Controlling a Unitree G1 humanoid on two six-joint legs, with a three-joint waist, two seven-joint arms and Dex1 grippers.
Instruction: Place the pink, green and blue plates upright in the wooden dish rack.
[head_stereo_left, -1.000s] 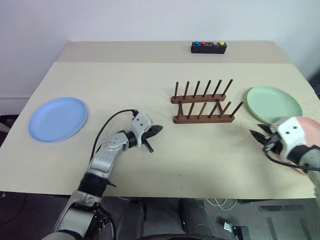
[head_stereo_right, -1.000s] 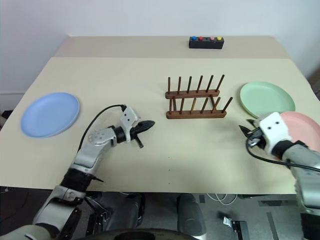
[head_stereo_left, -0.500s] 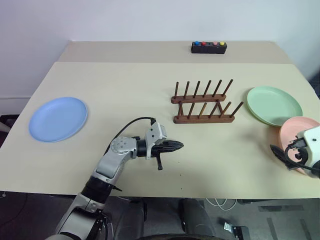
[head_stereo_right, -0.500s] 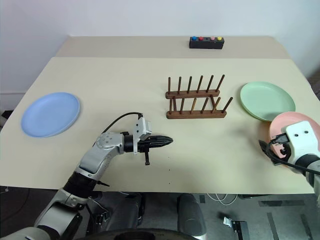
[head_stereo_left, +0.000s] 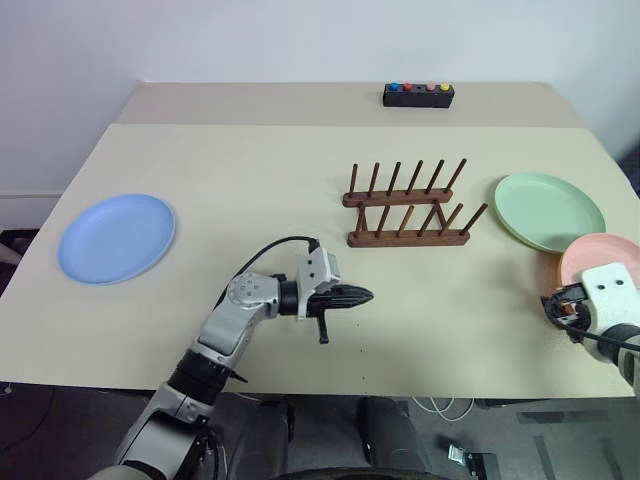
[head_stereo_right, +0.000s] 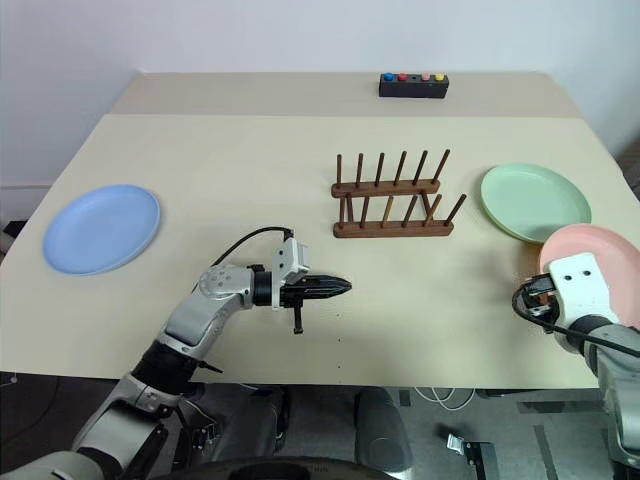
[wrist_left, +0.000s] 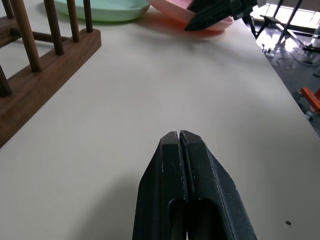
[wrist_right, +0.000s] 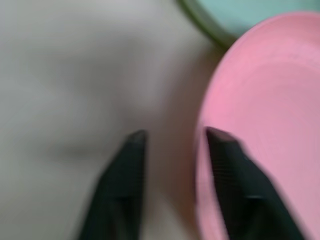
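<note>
The pink plate (head_stereo_left: 605, 256) lies flat at the table's right edge, its rim overlapping the green plate (head_stereo_left: 548, 210) behind it. My right gripper (wrist_right: 172, 135) is open at the pink plate's (wrist_right: 270, 100) left rim, one finger over the plate, the other over the table. The blue plate (head_stereo_left: 116, 238) lies flat at the far left. No plate stands in the wooden dish rack (head_stereo_left: 405, 205), right of centre. My left gripper (head_stereo_left: 368, 295) is shut on nothing, level above the table in front of the rack and pointing right.
A small black box with coloured buttons (head_stereo_left: 417, 95) sits at the table's back edge. The table's right edge runs close beside the pink plate. Bare tabletop (head_stereo_left: 460, 300) lies between the two grippers.
My left gripper swung right to the spot in front of the rack, then held still. My right gripper came toward me and down to the pink plate's left rim.
</note>
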